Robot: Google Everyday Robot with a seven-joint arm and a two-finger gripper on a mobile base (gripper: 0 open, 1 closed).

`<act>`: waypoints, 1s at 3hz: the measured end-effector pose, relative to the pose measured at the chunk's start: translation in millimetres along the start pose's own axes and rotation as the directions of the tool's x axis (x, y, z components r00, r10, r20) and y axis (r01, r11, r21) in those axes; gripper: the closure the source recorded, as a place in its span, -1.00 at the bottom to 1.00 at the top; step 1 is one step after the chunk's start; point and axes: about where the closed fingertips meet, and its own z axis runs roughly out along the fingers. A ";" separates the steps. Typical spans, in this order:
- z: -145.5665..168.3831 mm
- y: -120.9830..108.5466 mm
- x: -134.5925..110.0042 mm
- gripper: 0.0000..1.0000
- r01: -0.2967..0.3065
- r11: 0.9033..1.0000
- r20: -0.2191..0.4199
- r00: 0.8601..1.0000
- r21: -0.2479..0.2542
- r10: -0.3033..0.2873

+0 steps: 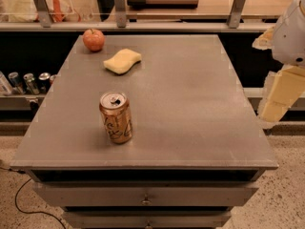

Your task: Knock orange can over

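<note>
Grey metal drawer fronts [145,194] sit nearest, under the front edge of the flat grey metal tabletop [200,104]. Open surface stretches from the can to the right edge. The shiny orange-copper drink can [116,117] stands upright near-left, back from the front edge, silver top and dark script showing. The white robot arm [291,32] hangs beyond the right edge, its pale gripper [274,109] low beside it; wide or narrow, I cannot tell.

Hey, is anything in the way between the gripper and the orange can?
Nothing visible. The gripper sits beyond the right edge of the table, and only bare surface lies between it and the upright orange can near the front left. The yellow sponge and apple are farther back.
</note>
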 end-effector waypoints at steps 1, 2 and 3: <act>0.0 0.0 0.0 -1.00 0.000 1.000 0.000 1.000 0.000 0.000; 2.9 0.1 -7.0 -1.00 0.023 1.000 0.030 0.999 0.004 -0.023; 21.0 4.1 -28.7 -1.00 0.071 0.997 0.098 0.993 -0.024 -0.069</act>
